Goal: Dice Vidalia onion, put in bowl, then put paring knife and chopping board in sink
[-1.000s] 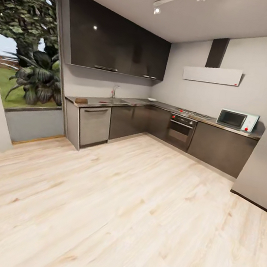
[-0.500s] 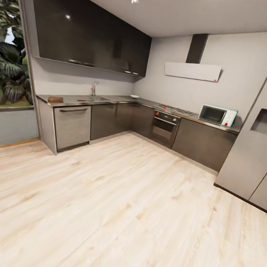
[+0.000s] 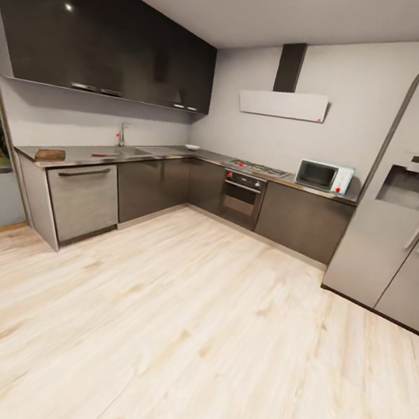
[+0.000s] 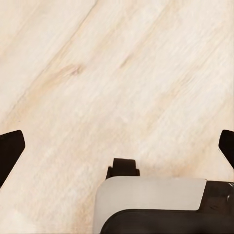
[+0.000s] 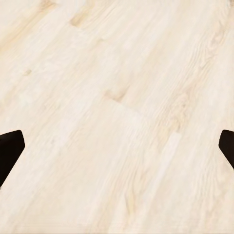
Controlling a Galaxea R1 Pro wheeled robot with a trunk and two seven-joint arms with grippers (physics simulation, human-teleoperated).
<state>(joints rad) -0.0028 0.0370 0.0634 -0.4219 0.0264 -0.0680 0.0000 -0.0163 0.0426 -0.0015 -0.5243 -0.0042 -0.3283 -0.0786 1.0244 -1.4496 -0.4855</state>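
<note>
An L-shaped kitchen seen from across a pale wood floor (image 3: 200, 344): the chopping board (image 3: 49, 155) lies at the near end of the grey worktop (image 3: 75, 154), at about 10 o'clock in the head view, with the paring knife (image 3: 103, 155) a thin red streak just past it. Beyond that sits the sink (image 3: 132, 151) under its chrome tap (image 3: 121, 133), and the white bowl (image 3: 192, 146) rests near the corner. The onion is too small to make out.

Both wrist cameras look down at bare floorboards. The left gripper (image 4: 117, 148) and right gripper (image 5: 117, 148) have their dark fingers (image 4: 10, 148) (image 5: 10, 146) spread wide, holding nothing, well apart from every task item.

Since 1 second ago the view has swung right: the window has nearly left the frame and the fridge (image 3: 411, 189) now fills 3 o'clock. Open floor stretches unobstructed to the cabinets (image 3: 151, 189).
</note>
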